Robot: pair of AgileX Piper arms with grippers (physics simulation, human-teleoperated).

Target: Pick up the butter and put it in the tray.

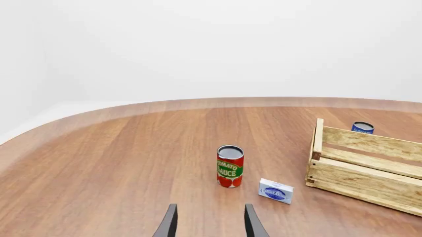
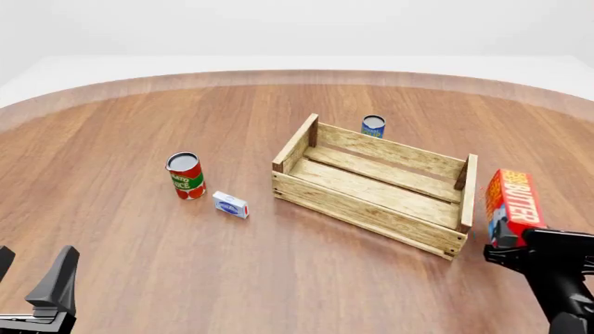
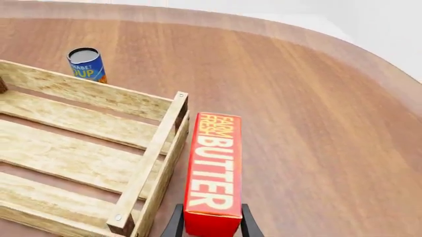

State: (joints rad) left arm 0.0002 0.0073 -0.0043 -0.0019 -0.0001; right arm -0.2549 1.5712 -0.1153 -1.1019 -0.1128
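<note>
The right gripper (image 3: pixel 212 223) is clenched on the near end of the butter (image 3: pixel 214 168), with one dark finger pressed against each long side of the carton. In the front view this gripper (image 2: pixel 508 245) holds the butter (image 2: pixel 512 205) just beside the right end of the tray (image 2: pixel 371 202), outside of it. Whether the carton is lifted or resting on the table (image 2: pixel 278 278) I cannot tell. Its red face with the pale word "BUTTER" is turned upward, and the carton points away from the arm, almost parallel to the short end wall of the tray (image 3: pixel 155 148).

The left gripper (image 1: pixel 209 222) is released: its two fingers stand well apart with only bare wood between them, and it touches nothing. In the front view it (image 2: pixel 33 282) is low at the near left, well apart from all objects.

A tomato sauce can (image 2: pixel 186 175) stands upright to the left of the tray, with a small white-and-blue box (image 2: pixel 230 204) just beside it. A blue soup can (image 2: pixel 373 126) stands behind the far wall of the tray.
</note>
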